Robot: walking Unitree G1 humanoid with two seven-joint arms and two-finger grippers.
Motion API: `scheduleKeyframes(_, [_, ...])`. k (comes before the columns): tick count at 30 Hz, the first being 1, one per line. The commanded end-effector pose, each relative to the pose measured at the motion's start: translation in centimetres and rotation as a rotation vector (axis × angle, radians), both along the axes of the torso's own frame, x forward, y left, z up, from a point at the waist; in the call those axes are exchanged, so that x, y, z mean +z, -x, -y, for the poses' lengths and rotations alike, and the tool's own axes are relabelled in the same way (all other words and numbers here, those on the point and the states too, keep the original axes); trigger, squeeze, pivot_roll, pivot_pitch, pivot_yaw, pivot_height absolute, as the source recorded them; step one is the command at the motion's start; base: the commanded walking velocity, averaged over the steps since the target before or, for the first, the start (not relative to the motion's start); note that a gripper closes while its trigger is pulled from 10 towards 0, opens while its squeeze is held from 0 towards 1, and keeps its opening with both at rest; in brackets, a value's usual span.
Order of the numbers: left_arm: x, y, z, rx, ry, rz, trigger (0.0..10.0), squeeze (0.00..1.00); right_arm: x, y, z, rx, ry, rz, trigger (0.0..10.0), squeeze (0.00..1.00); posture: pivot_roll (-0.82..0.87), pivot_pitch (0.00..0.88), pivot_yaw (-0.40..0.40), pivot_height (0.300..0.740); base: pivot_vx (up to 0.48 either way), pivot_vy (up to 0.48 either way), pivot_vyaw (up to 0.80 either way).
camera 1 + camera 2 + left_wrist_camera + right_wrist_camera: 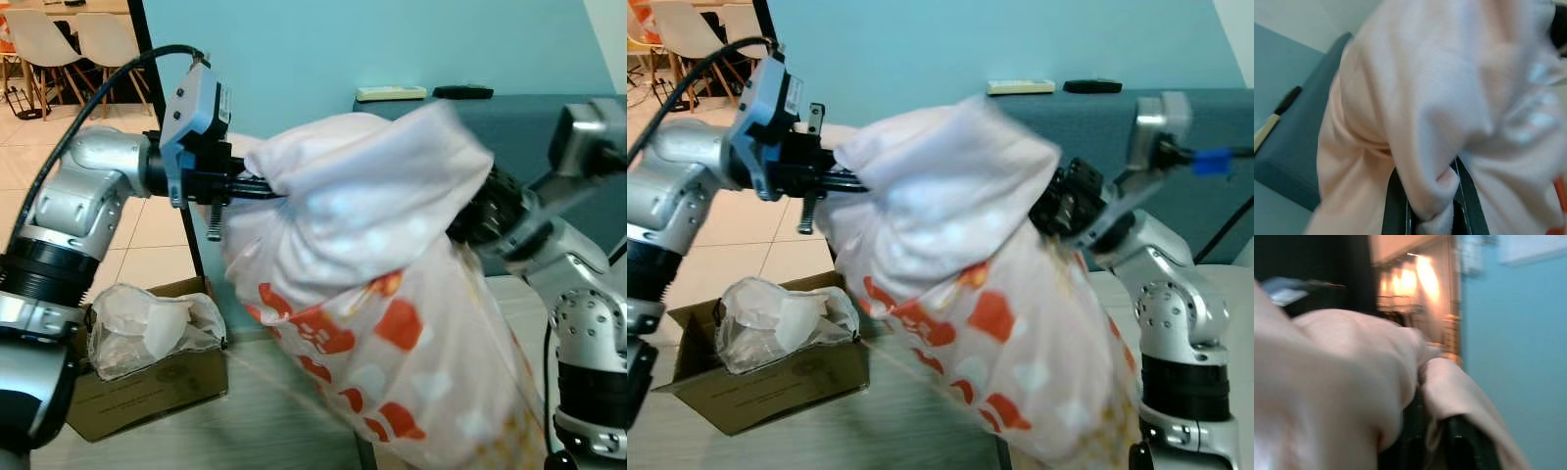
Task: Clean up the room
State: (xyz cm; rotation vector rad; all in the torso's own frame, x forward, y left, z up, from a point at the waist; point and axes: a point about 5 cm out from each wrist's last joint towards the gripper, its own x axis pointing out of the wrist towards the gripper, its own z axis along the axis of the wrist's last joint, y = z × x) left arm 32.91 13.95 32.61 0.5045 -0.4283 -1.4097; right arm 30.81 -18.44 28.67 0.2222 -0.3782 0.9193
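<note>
Left eye view: pale cloth (362, 186) spans both grippers, printed lower down.
Left gripper (257, 186) and right gripper (1053, 211) each pinch one cloth end; long axis runs between them.

No text, label, brand or number can be read on anything in these views.

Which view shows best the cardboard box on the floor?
The right eye view: the box shows whole, with crumpled plastic inside it. In the left eye view the left arm hides part of it. The wrist views look along the fingers at the cloth and do not help.
</note>
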Motion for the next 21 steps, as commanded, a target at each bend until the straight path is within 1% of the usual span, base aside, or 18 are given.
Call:
scheduleKeyframes(1, [0.8,0.2,0.7,0.009,0.101,0.034,0.0,0.00,-0.8,-1.3,0.7,-0.139,0.050,-0.052,10.0,1.00,-0.06,0.000,-0.016,0.740,0.000,0.000,0.00])
scheduleKeyframes(2, [0.8,0.1,0.7,0.029,0.126,0.031,0.0,0.00,-1.2,-1.6,1.1,-0.182,0.068,-0.071,10.0,1.00,-0.06,0.000,-0.016,0.740,0.000,0.000,0.00])
scheduleKeyframes(3, [0.9,-0.1,0.6,0.058,0.165,0.030,0.0,0.00,-1.5,-1.8,2.0,-0.236,0.089,-0.086,10.0,1.00,-0.06,0.000,-0.020,0.740,0.000,0.000,0.00])
scheduleKeyframes(4, [0.9,-0.1,0.6,0.058,0.165,0.030,0.0,0.00,-1.5,-1.8,2.0,-0.236,0.089,-0.086,10.0,1.00,-0.06,0.000,-0.020,0.740,0.000,0.000,0.00])
scheduleKeyframes(5, [0.9,-0.3,0.6,0.077,0.197,0.026,0.0,0.00,-1.6,-1.8,2.8,-0.277,0.103,-0.095,10.0,1.00,-0.06,0.000,-0.020,0.740,0.000,0.000,0.00])
scheduleKeyframes(6, [0.9,-0.3,0.6,0.077,0.197,0.026,0.0,0.00,-1.6,-1.8,2.8,-0.277,0.103,-0.095,10.0,1.00,-0.06,0.000,-0.020,0.740,0.000,0.000,0.00])
scheduleKeyframes(8, [0.9,-0.4,0.6,0.103,0.237,0.027,0.0,0.00,-0.7,-1.1,4.7,-0.333,0.136,-0.062,10.0,1.00,-0.07,0.000,-0.018,0.740,0.000,0.000,0.00])
scheduleKeyframes(9, [0.8,-0.4,0.6,0.106,0.244,0.027,0.0,0.00,-0.3,-0.8,5.2,-0.344,0.145,-0.044,10.0,1.00,-0.07,0.000,-0.018,0.740,0.000,0.000,0.00])
scheduleKeyframes(11, [0.8,-0.3,0.6,0.106,0.244,0.028,0.0,0.00,0.7,0.3,6.0,-0.329,0.193,0.003,10.0,1.00,-0.07,0.000,-0.018,0.740,0.000,0.000,0.00])
scheduleKeyframes(12, [0.8,-0.2,0.6,0.098,0.243,0.031,0.0,0.00,1.1,1.3,6.3,-0.294,0.238,0.031,10.0,1.00,-0.08,0.000,-0.016,0.740,0.000,0.000,0.00])
scheduleKeyframes(13, [0.8,-0.2,0.6,0.098,0.243,0.031,0.0,0.00,1.1,1.3,6.3,-0.294,0.238,0.031,10.0,1.00,-0.08,0.000,-0.016,0.740,0.000,0.000,0.00])
scheduleKeyframes(15, [0.9,0.0,0.5,0.084,0.244,0.039,0.0,0.00,1.3,3.1,6.5,-0.213,0.323,0.063,10.0,1.00,-0.08,0.000,-0.015,0.740,0.000,0.000,0.00])
scheduleKeyframes(16, [1.0,0.1,0.5,0.079,0.244,0.043,0.0,0.00,1.3,3.7,6.5,-0.180,0.356,0.070,10.0,1.00,-0.08,0.000,-0.015,0.740,0.000,0.000,0.00])
scheduleKeyframes(18, [1.4,0.3,0.1,0.066,0.246,0.055,0.0,0.00,0.6,4.8,6.7,-0.125,0.446,0.023,10.0,1.00,-0.09,0.000,-0.014,0.740,0.000,0.000,0.00])
scheduleKeyframes(19, [1.6,0.3,-0.1,0.062,0.248,0.059,0.0,0.00,0.2,5.1,6.8,-0.109,0.478,-0.001,10.0,1.00,-0.09,0.000,-0.014,0.740,0.000,0.000,0.00])
scheduleKeyframes(20, [2.0,0.3,-0.3,0.063,0.255,0.065,0.0,0.00,-0.7,5.5,6.7,-0.076,0.531,-0.053,10.0,1.00,-0.09,0.000,-0.011,0.740,0.000,0.000,0.00])
scheduleKeyframes(21, [2.0,0.3,-0.3,0.063,0.255,0.065,0.0,0.00,-0.7,5.5,6.7,-0.076,0.531,-0.053,10.0,1.00,-0.09,0.000,-0.011,0.740,0.000,0.000,0.00])
